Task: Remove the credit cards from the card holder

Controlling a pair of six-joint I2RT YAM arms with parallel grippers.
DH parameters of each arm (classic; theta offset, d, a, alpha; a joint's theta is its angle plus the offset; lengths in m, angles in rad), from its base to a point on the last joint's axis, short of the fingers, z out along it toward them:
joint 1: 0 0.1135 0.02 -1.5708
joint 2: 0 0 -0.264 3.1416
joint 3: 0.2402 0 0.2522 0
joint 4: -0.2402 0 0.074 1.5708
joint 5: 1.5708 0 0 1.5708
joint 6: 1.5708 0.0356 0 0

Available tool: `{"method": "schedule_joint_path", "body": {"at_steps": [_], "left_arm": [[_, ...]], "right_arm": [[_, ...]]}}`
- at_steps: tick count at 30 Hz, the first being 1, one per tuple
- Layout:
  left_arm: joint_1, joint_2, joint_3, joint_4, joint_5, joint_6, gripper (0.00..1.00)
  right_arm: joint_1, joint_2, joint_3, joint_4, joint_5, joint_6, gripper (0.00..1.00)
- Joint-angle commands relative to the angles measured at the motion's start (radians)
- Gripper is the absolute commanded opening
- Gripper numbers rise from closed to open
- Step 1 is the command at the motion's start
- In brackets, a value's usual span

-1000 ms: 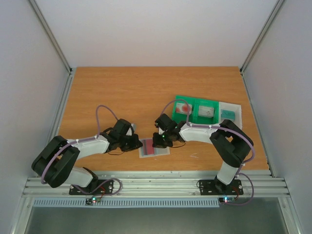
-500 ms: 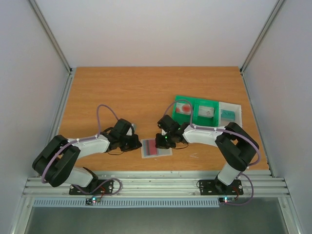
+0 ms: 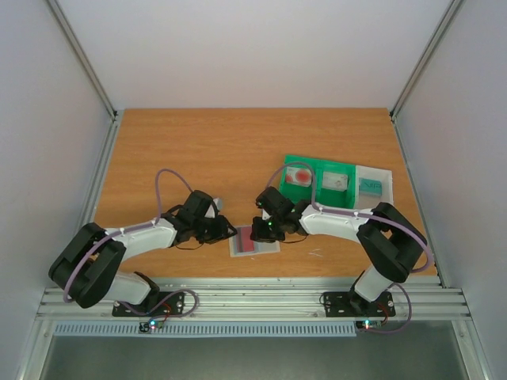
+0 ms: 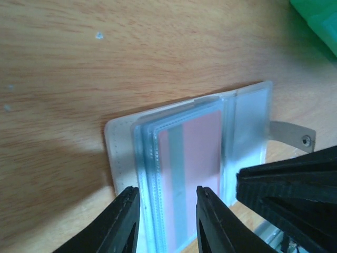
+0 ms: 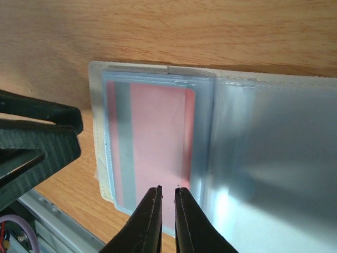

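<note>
Near the lower centre of the overhead view, close to the front edge of the wooden table (image 3: 198, 150), the card holder (image 3: 253, 240) lies flat and opened out, and both arms bend inward to meet over it. One dark red card (image 5: 158, 142) with a grey stripe sits inside a pocket, looking pinkish through the cloudy film. Seen from the right wrist, it fills the pocket on the left of the frame, while the pocket on the right shows only pale film and glare.

From the left of the holder comes the left gripper (image 4: 167, 224). Its fingers (image 4: 128, 221) at the bottom of its own view stand spread apart, and the gap between them lies over the near edge of the stacked sleeves, with the card's end showing between them. The right gripper (image 5: 168, 211) reaches in from the opposite side. Its fingers (image 5: 151, 221) stand almost together with only a thin slit between them, the tips over the card's lower edge; whether they nip the film I cannot tell.

At the right of the left wrist view the holder's small tab (image 4: 292, 134) sticks out sideways, just above the right gripper's black body.

Up and to the right of the holder in the overhead view stands a green tray (image 3: 318, 163), with a white card (image 3: 299, 176) bearing red marks in its left compartment and a greyish card (image 3: 337, 182) in the next. Against the tray's right side sits a clear box (image 3: 374, 171) holding a teal card (image 3: 369, 185)
</note>
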Motion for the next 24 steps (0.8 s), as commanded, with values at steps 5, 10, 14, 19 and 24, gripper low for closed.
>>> {"method": "schedule_joint_path", "body": {"at_steps": [5, 10, 14, 19, 24], "left_arm": [[0.004, 0.008, -0.023, 0.169, 0.068, -0.068, 0.33], [0.004, 0.015, -0.048, 0.211, 0.076, -0.099, 0.37], [0.004, 0.04, -0.054, 0.247, 0.097, -0.11, 0.4], [0.004, 0.068, -0.065, 0.308, 0.115, -0.135, 0.4], [0.004, 0.075, -0.066, 0.324, 0.118, -0.143, 0.38]], "right_arm": [[0.009, 0.061, 0.001, 0.005, 0.014, -0.008, 0.09], [0.009, 0.07, -0.023, 0.013, 0.042, -0.011, 0.04], [0.009, 0.065, -0.04, 0.011, 0.062, -0.014, 0.01], [0.009, 0.068, -0.059, 0.034, 0.057, 0.001, 0.01], [0.009, 0.063, -0.06, 0.034, 0.058, -0.002, 0.01]]}}
